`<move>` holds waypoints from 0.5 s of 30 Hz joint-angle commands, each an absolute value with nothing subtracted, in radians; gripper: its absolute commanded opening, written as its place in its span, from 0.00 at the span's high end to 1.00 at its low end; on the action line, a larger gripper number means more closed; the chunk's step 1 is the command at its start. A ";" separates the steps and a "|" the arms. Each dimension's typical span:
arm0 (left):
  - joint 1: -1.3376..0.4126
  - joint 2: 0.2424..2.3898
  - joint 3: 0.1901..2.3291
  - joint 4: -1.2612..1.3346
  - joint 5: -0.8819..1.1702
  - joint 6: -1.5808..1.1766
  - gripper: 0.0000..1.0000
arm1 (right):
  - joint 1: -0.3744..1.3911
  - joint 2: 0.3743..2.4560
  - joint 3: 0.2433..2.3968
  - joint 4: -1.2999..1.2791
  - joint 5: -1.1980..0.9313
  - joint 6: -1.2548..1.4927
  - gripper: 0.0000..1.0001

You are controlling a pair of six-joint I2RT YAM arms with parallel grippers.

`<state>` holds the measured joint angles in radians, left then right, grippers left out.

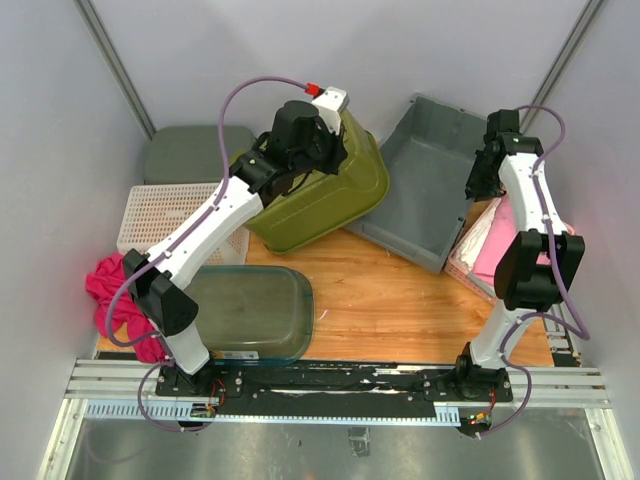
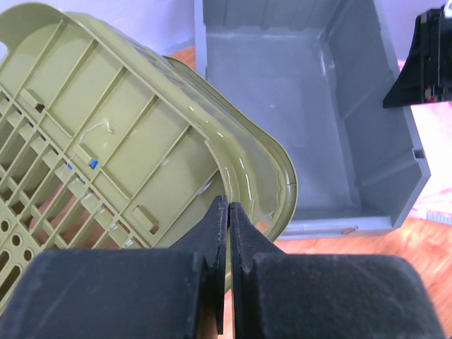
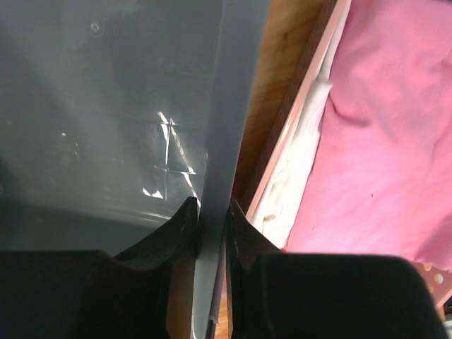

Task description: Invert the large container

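Observation:
An olive green slatted basket (image 1: 320, 195) is tipped up on its side at the back centre, with its ribbed underside facing the left wrist view (image 2: 127, 141). My left gripper (image 1: 300, 140) (image 2: 229, 201) is shut on the basket's thin rim. A large grey bin (image 1: 430, 180) sits tilted to its right, open side up, and also shows in the left wrist view (image 2: 296, 106). My right gripper (image 1: 482, 178) (image 3: 210, 208) is shut on the bin's right wall (image 3: 233, 106), one finger on each side.
A clear teal tub (image 1: 250, 310) lies upside down at the front left. A white perforated basket (image 1: 165, 215) and a grey-green lid (image 1: 190, 155) are at the back left, with a red cloth (image 1: 115, 290) by the left edge. A pink cloth (image 3: 381, 127) lies in a tray (image 1: 462, 265) at right.

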<state>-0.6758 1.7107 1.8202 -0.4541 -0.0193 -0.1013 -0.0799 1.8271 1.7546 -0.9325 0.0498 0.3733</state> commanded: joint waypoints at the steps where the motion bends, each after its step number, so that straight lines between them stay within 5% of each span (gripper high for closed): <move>1: -0.682 1.685 1.889 -0.355 -0.089 -0.166 1.00 | -0.066 1.751 1.763 -0.800 0.021 0.191 0.99; 8: -0.681 1.704 1.909 -0.326 -0.357 -0.273 1.00 | -0.064 1.766 1.745 -0.782 -0.009 0.176 0.94; 11: -0.681 1.733 1.929 -0.320 -0.444 -0.304 1.00 | -0.063 1.749 1.737 -0.785 -0.012 0.198 0.39; 15: -0.680 1.774 1.981 -0.310 -0.504 -0.333 1.00 | -0.063 1.689 1.726 -0.785 -0.012 0.233 0.23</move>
<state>-0.6762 1.7405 1.9072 -0.3946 -0.3527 -0.2806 -0.0715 1.7847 1.7351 -0.8127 -0.0010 0.2226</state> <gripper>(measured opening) 0.012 0.735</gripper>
